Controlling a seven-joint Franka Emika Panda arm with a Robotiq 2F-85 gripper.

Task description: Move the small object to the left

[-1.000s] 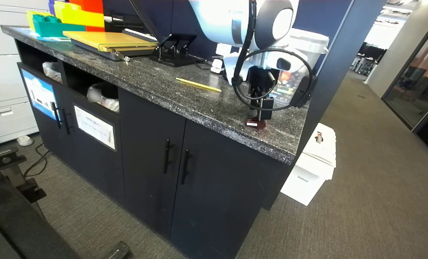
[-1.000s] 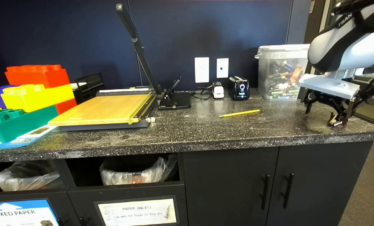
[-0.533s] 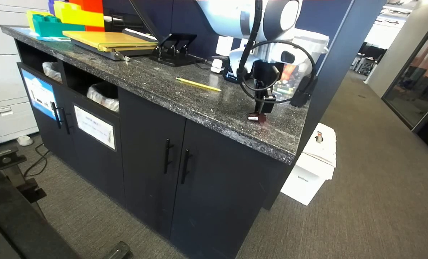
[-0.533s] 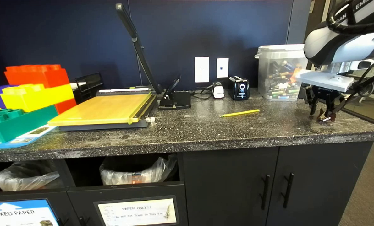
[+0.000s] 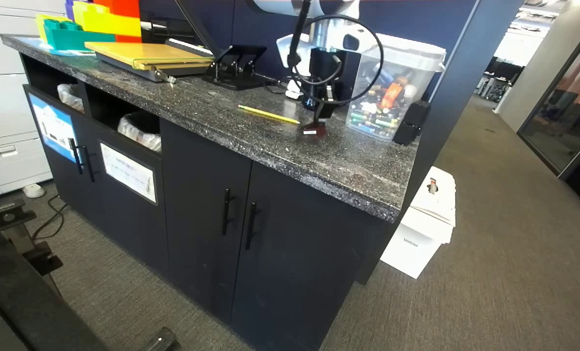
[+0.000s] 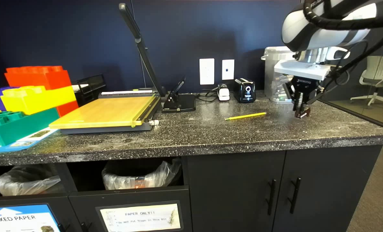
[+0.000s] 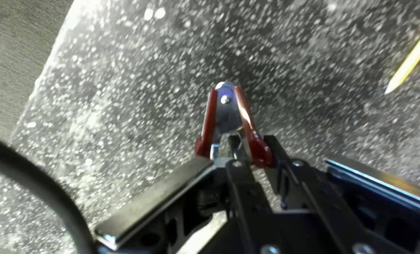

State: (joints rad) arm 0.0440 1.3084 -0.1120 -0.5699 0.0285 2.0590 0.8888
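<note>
The likeliest trouble is a slip: the tool (image 7: 253,141) is pinching the staple remover (image 7: 228,114) by just one of its two red sides, well off its middle, so it could swivel or slide out of the grip if it drags on the desk (image 6: 194,135) or meets a jolt. It sits low over the desk, or on it, with the yellow pencil (image 6: 245,116) to its left and the lidded plastic tub (image 5: 407,61) to its right in an exterior view; a low sweep farther left would probably catch the pencil and set it rolling (whose left the task means is unsaid, but the pencil's side seems a fair reading). Letting go too high might tip or bounce it; letting go lopsidedly might leave it hooked on the tool. Whether its underside touches the desk cannot be told; its near ends partly vanish behind the tool in the wrist view, its white label (image 5: 310,132) is too small to read, the tool hides part of the tub, the pencil is cut off in the wrist view, and the robot's arm (image 6: 326,38) runs out of both exterior views.
</note>
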